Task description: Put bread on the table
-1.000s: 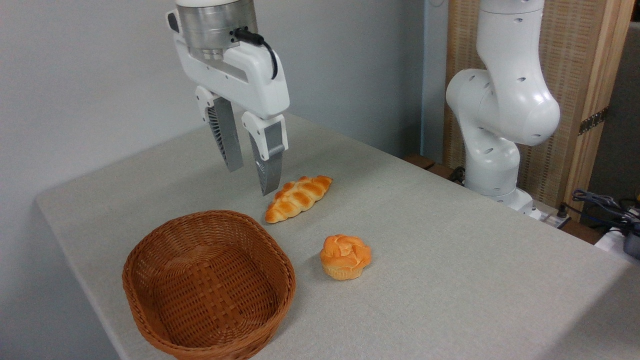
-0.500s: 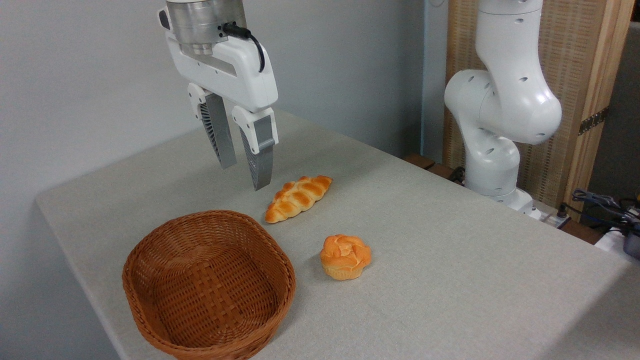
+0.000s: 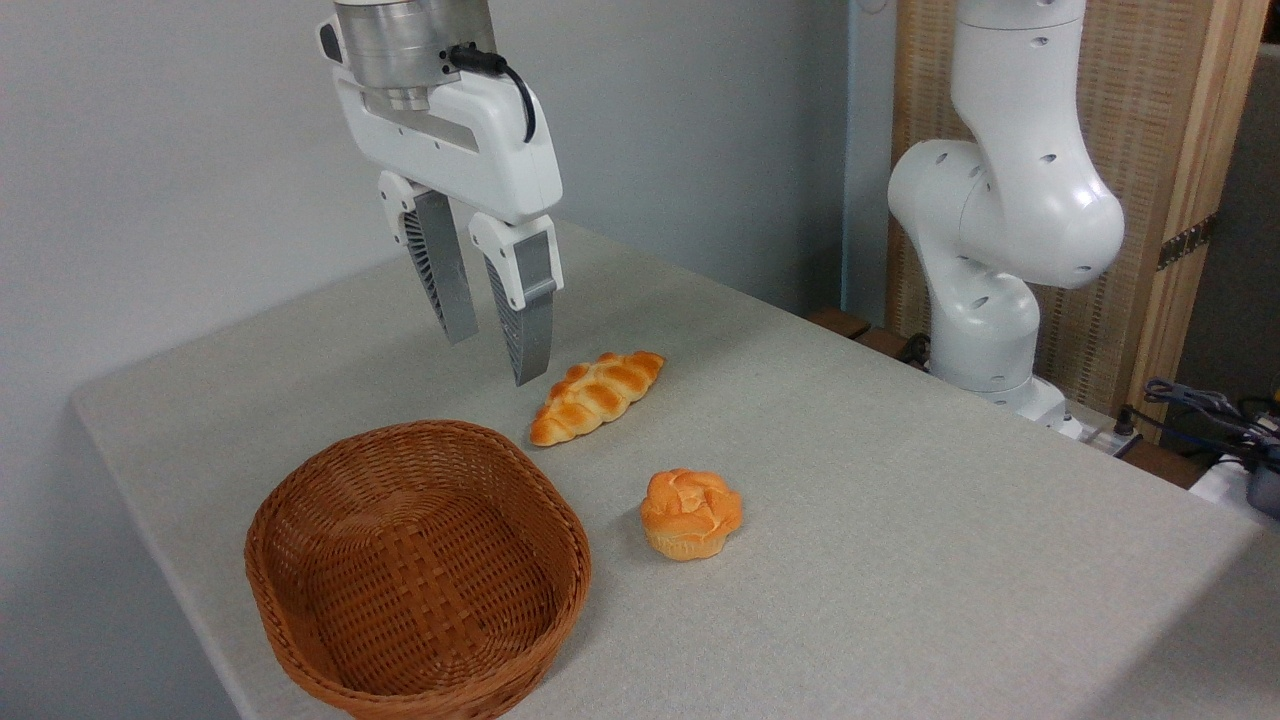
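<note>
Empty pincer (image 3: pixel 492 360) parted above table (image 3: pixel 900 560), bread (image 3: pixel 691 513) apart from basket (image 3: pixel 418 570) rim.

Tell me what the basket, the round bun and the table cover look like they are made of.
Basket: woven wicker or rattan, brown with a slight sheen; the interlaced strands show clearly.
Round bun: orange-golden with a smooth, even surface and crisp folds; it could be real bread or a foam or plastic replica, the look leaves that open.
Table cover: matte grey-beige cloth with a fine woven texture.
</note>
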`<act>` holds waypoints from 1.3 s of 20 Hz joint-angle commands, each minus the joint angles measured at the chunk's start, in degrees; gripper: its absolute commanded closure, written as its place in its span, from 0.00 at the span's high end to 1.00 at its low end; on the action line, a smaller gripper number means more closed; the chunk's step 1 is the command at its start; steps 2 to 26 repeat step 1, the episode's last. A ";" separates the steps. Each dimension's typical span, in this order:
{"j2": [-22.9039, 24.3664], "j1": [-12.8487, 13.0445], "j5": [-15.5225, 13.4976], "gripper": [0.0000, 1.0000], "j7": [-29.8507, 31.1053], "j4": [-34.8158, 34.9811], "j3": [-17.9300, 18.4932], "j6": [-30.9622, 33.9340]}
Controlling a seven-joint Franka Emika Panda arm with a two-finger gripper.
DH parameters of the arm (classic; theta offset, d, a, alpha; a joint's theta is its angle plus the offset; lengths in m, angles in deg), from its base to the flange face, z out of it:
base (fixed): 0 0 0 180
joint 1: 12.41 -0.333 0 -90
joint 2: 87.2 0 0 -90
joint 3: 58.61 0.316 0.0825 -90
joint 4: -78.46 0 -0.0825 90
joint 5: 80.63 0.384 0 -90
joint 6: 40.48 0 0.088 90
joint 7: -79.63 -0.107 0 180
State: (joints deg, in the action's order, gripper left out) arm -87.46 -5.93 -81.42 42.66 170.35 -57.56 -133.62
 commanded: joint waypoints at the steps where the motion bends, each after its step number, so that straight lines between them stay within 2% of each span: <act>1: 0.08 -0.15 0.88 1.00 0.51 -0.84 0.27 1.65; 26: 0.08 -0.15 0.88 1.00 0.51 -0.84 0.27 1.65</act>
